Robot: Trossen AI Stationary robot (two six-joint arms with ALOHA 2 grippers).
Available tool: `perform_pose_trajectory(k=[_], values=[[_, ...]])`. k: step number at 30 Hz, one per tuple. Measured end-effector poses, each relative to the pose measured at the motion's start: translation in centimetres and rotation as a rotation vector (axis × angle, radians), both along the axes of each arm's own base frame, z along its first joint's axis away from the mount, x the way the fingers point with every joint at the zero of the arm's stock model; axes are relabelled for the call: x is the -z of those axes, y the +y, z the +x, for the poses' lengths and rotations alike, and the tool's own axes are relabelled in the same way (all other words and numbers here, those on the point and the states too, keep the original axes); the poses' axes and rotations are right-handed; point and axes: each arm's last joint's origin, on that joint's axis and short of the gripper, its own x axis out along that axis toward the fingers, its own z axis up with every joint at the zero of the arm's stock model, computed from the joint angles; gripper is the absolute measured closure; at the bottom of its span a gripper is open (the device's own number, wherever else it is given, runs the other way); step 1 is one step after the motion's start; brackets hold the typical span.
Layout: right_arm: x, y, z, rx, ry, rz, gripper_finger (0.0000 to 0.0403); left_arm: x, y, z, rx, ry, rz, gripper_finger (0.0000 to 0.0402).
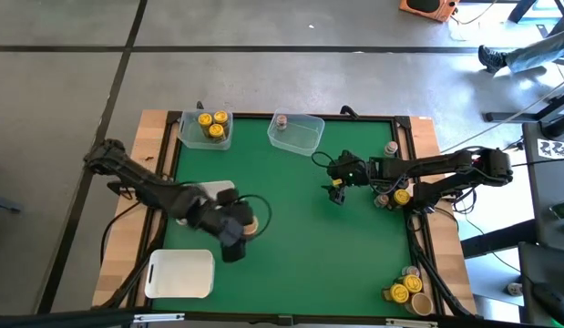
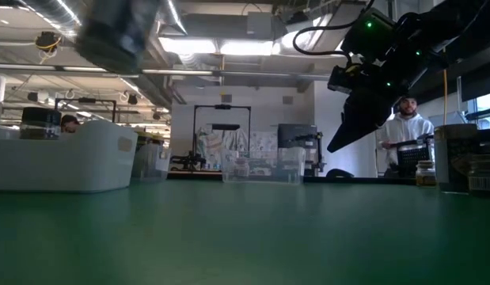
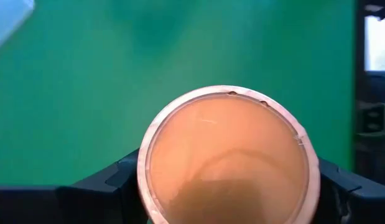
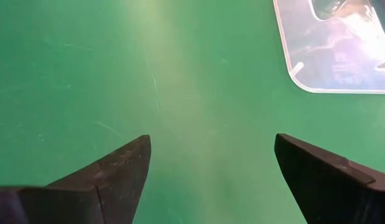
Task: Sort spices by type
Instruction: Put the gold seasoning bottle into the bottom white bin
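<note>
My left gripper point(image 1: 236, 228) is over the green mat's near left part, shut on a small spice jar with a wide tan lid point(image 3: 228, 155). In the low view it is a dark blur point(image 2: 118, 36) high above the table. Near the mat's middle right, my right gripper point(image 1: 336, 193) hangs open over bare mat point(image 4: 211, 146). A clear tub point(image 1: 192, 137) at the far left holds yellow-lidded jars point(image 1: 210, 123). A second clear tub point(image 1: 304, 137) holds one grey-pink-lidded jar point(image 1: 282, 121). My left gripper pinches the tan-lidded jar between its two fingers point(image 3: 111, 180), which stand at opposite sides of the jar just below the lid's rim point(image 3: 145, 186). The lid faces up toward the wrist and hides the jar's body. The jar is lifted clear of the mat.
Two white trays lie at the left, one near the front edge point(image 1: 181, 273) and one partly under my left arm point(image 1: 218, 189). Loose jars stand along the right edge point(image 1: 400, 196) and in the near right corner point(image 1: 405, 292). The mat's middle point(image 1: 300, 237) is bare.
</note>
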Motion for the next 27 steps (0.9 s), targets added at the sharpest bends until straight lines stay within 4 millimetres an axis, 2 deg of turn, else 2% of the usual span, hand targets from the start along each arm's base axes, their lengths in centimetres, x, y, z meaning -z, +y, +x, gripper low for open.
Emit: perform_pose_trajectory(k=[7, 17, 22, 27], values=[[0.0, 0.0, 0.0, 0.000, -0.002, -0.001, 0.0063, 0.2, -3.8, -4.1, -0.147, 0.039, -0.068, 0.0124], [-0.1, 0.0, 0.1, 0.020, -0.014, 0.016, 0.0063, 0.8, -8.2, -10.4, -0.349, 0.057, -0.163, 0.0124], [-0.1, 0.0, 0.1, 0.020, -0.019, 0.015, 0.0063, 1.7, -9.7, -13.1, -0.435, 0.085, -0.161, 0.0124], [-0.1, 0.0, 0.1, 0.020, -0.028, 0.015, 0.0063, 3.3, -11.3, -14.7, -0.484, 0.101, -0.123, 0.0124]])
